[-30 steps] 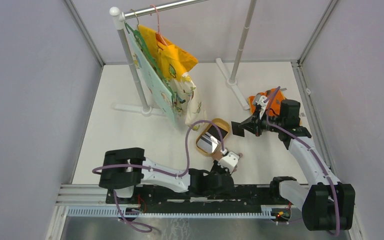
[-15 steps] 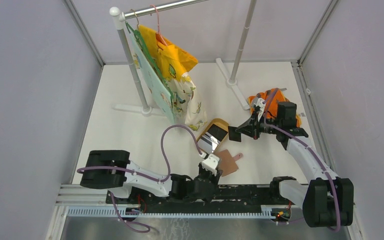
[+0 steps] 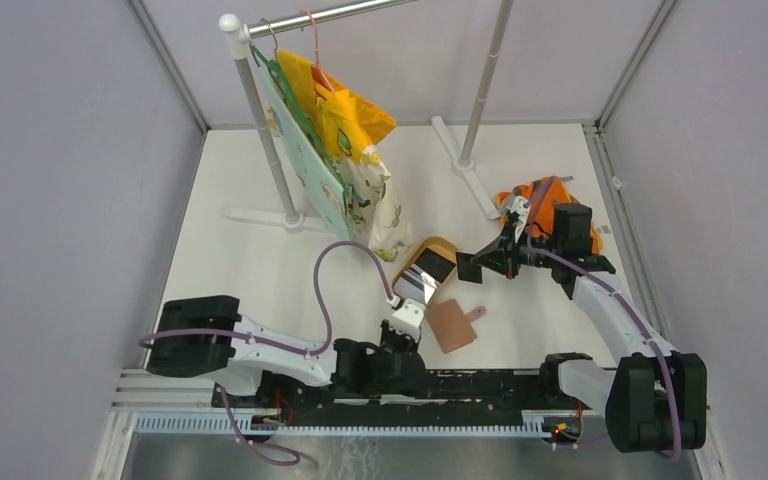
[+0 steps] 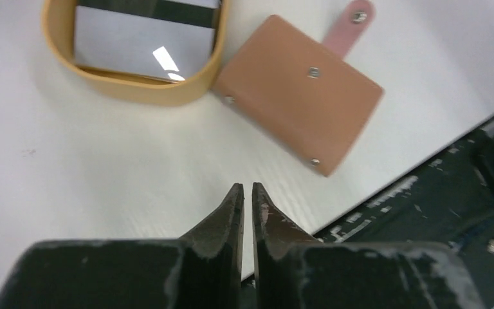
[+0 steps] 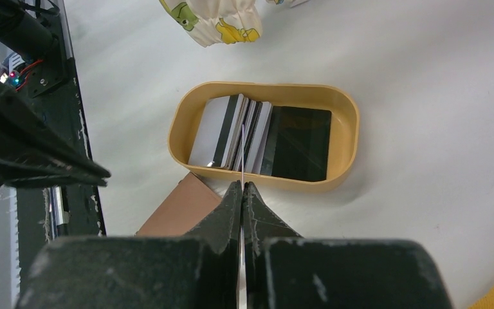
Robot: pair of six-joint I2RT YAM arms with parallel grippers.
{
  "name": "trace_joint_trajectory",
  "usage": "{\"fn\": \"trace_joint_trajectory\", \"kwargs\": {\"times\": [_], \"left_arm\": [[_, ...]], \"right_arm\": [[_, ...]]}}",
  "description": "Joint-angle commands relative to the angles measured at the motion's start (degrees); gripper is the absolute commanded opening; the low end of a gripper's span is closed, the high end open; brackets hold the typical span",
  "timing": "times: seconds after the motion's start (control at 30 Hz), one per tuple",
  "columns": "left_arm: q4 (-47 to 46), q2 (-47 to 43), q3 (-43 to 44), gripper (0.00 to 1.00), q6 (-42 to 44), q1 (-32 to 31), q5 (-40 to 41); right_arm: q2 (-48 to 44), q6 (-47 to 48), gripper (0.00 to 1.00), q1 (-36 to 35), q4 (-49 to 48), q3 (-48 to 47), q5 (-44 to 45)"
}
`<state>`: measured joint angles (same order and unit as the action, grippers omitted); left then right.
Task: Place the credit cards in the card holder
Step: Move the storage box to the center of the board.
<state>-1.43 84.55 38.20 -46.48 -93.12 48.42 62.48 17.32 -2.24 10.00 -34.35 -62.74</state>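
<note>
The card holder [image 3: 453, 326] lies closed and flat on the table, strap tab pointing far right; in the left wrist view the card holder [image 4: 299, 119] is ahead and to the right. Several credit cards [image 5: 244, 132] lean in a tan dish [image 5: 296, 182] just beyond it. My right gripper [image 3: 485, 262] hovers right of the dish, shut on a dark credit card [image 3: 469, 268], seen edge-on as a thin line [image 5: 241, 158] between the jaws [image 5: 242, 187]. My left gripper [image 4: 247, 188] is low by the near table edge, jaws a narrow slit apart and empty.
A clothes rack with hanging garments [image 3: 335, 150] stands at the far left, its second post [image 3: 480, 100] at far centre. An orange cloth [image 3: 545, 200] lies behind the right wrist. The black mounting rail [image 3: 410, 385] runs along the near edge.
My left gripper drew back left from the card holder, jaws staying almost shut. The right gripper shifted slightly left with its card.
</note>
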Motion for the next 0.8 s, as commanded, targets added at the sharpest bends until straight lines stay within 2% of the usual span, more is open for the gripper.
{"fn": "trace_joint_trajectory", "kwargs": {"times": [0.0, 0.13, 0.2, 0.4, 0.6, 0.77], "left_arm": [[-7.61, -2.66, -3.31, 0.14, -3.39, 5.60, -4.20], [-14.97, -0.56, -5.39, 0.13, -0.38, 13.24, -10.36], [-15.66, 1.49, -4.62, 0.12, 0.85, 16.69, -12.23], [-11.08, 7.05, 2.21, 0.11, 5.10, 19.47, -10.37], [-10.79, 10.81, 6.63, 0.12, 9.81, 24.17, -11.90], [-11.52, 10.21, 8.01, 0.13, 13.86, 26.63, -12.82]], "right_arm": [[0.84, 1.44, 0.00, -0.19, -0.93, -0.81, 0.03], [1.37, 1.66, 0.00, -0.09, -0.86, -0.81, 0.25], [1.44, 1.79, 0.00, -0.14, -0.77, -0.81, 0.28], [1.17, 2.19, 0.00, -0.11, -0.18, -1.07, 0.03], [0.89, 2.54, 0.00, -0.17, 0.28, -1.34, 0.29], [0.37, 3.33, 0.00, -0.14, 1.00, -1.60, 1.29]]}}
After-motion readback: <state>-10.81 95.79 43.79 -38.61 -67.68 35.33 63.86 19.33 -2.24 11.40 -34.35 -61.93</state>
